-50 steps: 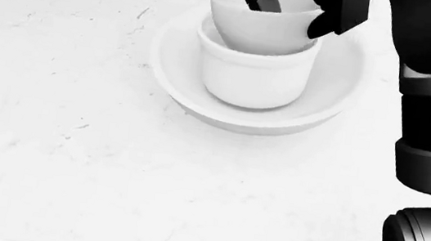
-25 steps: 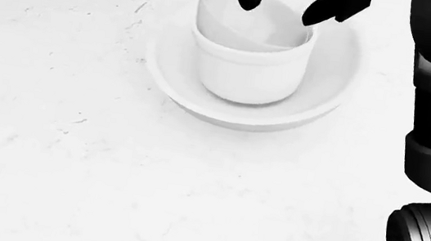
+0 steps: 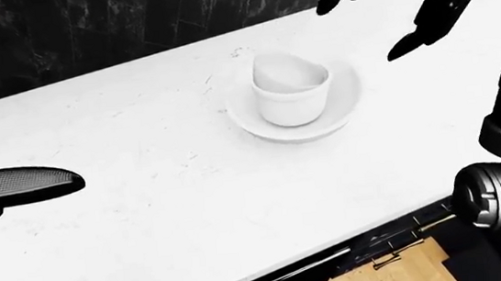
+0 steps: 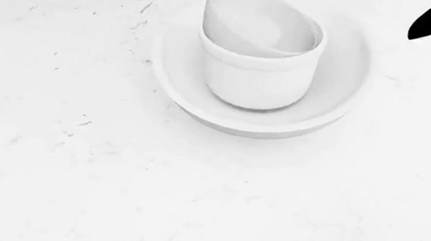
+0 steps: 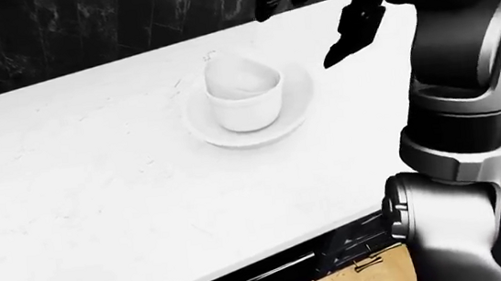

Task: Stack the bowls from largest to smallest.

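White marble counter point(image 4: 69, 170) fills my head view. At my nine o'clock, my left hand point(image 3: 20, 187) shows only as a dark tip; grip unreadable. Ahead at twelve, the large bowl point(image 4: 329, 103) holds the medium bowl point(image 4: 258, 79), the small bowl point(image 4: 256, 23) tilted inside. At two o'clock my right hand point(image 3: 394, 9) hovers, fingers spread.

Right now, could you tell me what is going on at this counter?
The robot is stacking three white bowls on the white counter. The large shallow bowl sits at the bottom, the medium bowl stands upright in it, and the small bowl rests tilted inside that one, not seated level. The right hand hangs open above and to the right of the stack, touching nothing. The left hand is far off at the left-eye view's left edge.
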